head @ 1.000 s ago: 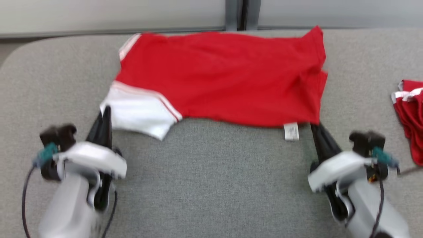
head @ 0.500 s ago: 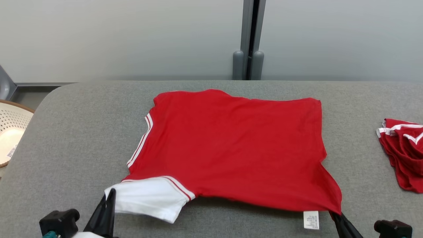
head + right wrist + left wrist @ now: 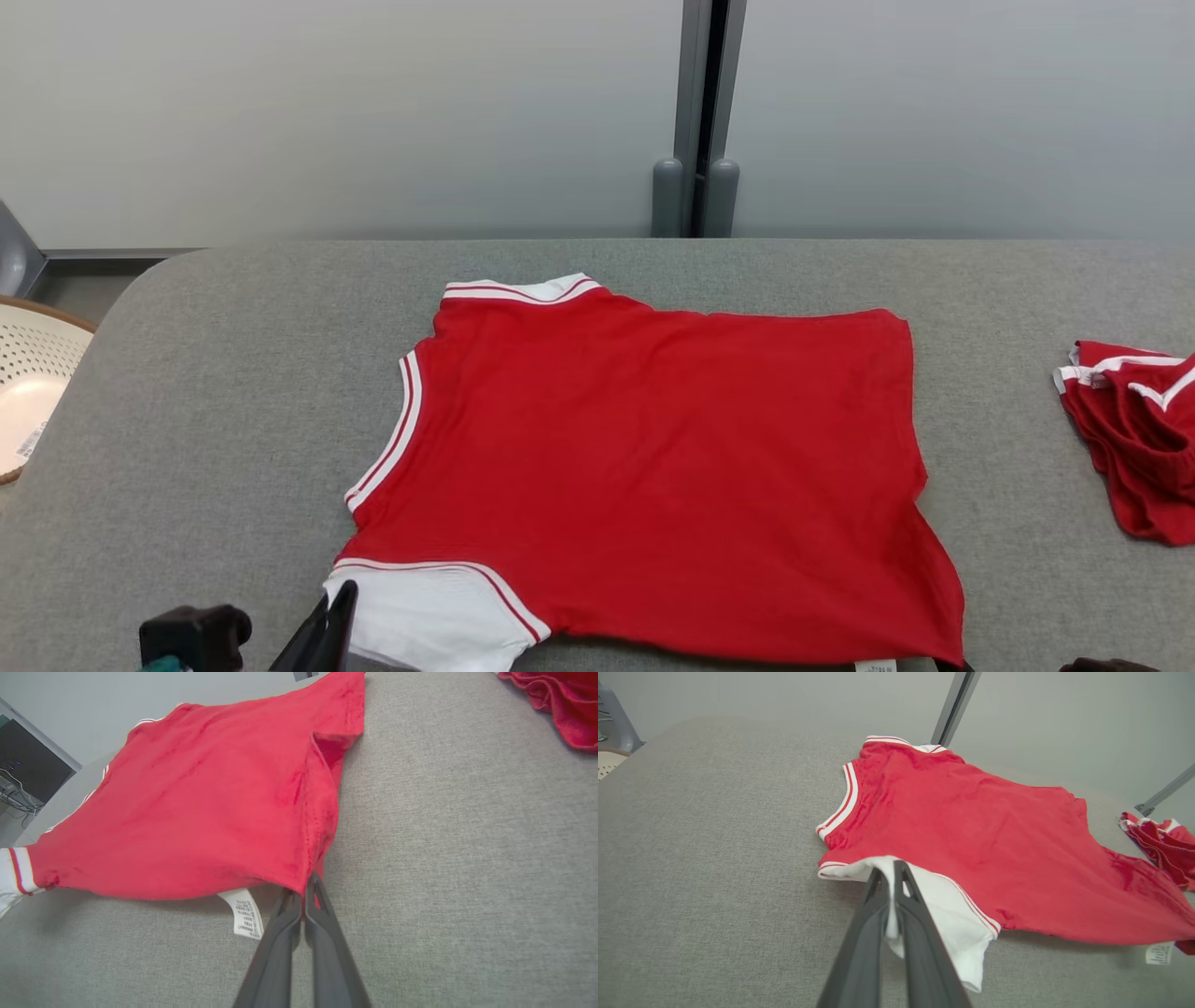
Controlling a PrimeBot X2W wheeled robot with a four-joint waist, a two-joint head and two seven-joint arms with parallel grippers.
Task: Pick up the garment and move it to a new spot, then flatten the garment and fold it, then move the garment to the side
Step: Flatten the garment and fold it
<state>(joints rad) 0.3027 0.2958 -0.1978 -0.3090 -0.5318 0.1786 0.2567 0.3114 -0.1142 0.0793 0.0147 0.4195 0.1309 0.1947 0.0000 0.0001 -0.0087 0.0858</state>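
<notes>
Corner of garment (image 3: 187, 802) lies hidden inside tightly closed right gripper (image 3: 304, 887).

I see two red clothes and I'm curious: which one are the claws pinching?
The spread-out red shirt in the middle: the left claw pinches its white sleeve, the right claw its hem corner. The crumpled red garment at the right lies untouched.
</notes>
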